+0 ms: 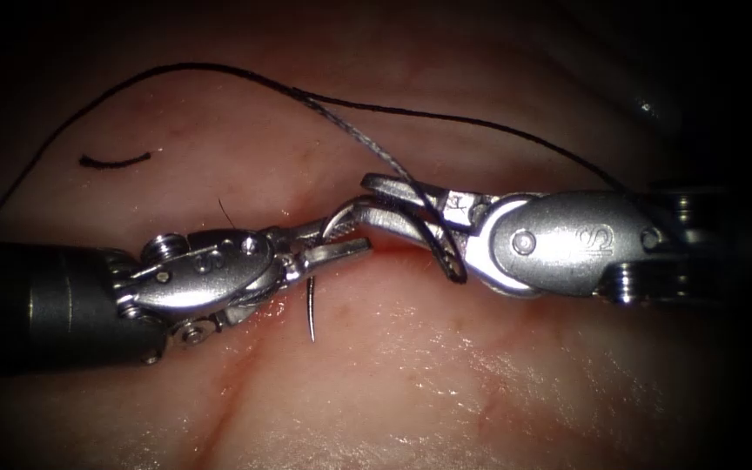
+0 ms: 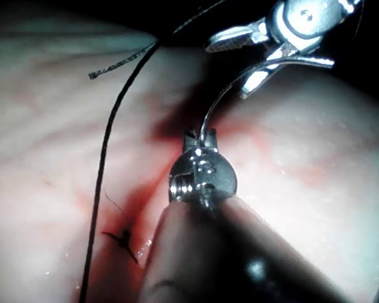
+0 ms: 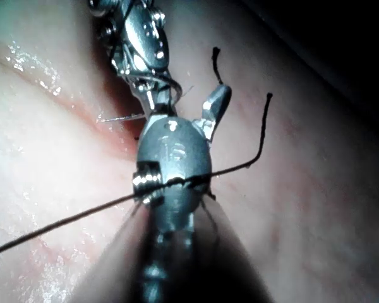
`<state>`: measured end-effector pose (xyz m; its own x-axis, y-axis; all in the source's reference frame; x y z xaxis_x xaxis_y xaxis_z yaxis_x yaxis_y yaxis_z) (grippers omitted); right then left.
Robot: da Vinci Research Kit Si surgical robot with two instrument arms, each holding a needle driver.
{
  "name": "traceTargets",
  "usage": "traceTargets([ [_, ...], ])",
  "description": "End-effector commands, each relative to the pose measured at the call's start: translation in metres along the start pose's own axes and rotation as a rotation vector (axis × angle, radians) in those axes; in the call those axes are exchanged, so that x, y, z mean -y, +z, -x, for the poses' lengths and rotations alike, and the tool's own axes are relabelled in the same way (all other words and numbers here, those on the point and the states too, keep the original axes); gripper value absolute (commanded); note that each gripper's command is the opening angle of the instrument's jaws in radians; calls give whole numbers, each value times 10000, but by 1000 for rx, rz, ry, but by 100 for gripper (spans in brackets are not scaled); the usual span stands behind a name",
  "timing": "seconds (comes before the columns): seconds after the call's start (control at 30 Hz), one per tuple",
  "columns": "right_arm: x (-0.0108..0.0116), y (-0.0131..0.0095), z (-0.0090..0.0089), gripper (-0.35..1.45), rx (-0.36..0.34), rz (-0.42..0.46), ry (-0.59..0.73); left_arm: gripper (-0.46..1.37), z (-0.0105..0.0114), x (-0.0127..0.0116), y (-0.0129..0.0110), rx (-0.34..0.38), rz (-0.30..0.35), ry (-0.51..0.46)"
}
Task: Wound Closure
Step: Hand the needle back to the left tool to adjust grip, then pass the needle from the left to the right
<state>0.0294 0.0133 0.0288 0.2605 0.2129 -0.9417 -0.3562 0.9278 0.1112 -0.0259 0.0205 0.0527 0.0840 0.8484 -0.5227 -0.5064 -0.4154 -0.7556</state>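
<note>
Left tool (image 1: 332,248): open around thin curved steel needle (image 1: 311,309) mid-curve, clear of pale pork tissue (image 1: 480,383), at the cut | right tool (image 1: 393,204): jaws apart, black braided thread (image 1: 219,68) draped over | needle likely stiff, slippery: grip its body, spare the tip.

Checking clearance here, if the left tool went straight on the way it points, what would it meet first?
Probably the right tool: the left tool, open around the needle, points right toward its open jaws, which hold nothing, with thread draped over them. Tips look nearly touching; depth is uncertain.
</note>
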Motion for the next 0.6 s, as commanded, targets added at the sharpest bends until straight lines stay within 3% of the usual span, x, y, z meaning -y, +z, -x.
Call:
traceTargets([
  [0.03,-1,1,2,120,-2,2,0,-35,0,-1,2,5,45,-58],
  [0.13,-5,2,6,135,-7,6,-1,-35,0,-1,2,13,116,-161],
  [0.3,-5,1,13,132,-36,16,29,-35,-1,-1,1,21,208,-317],
  [0.43,-1,1,13,123,-104,-33,86,-35,-1,-1,2,26,259,-382],
  [0.6,6,5,9,121,-186,-41,141,-35,-1,-1,5,27,272,-402],
])
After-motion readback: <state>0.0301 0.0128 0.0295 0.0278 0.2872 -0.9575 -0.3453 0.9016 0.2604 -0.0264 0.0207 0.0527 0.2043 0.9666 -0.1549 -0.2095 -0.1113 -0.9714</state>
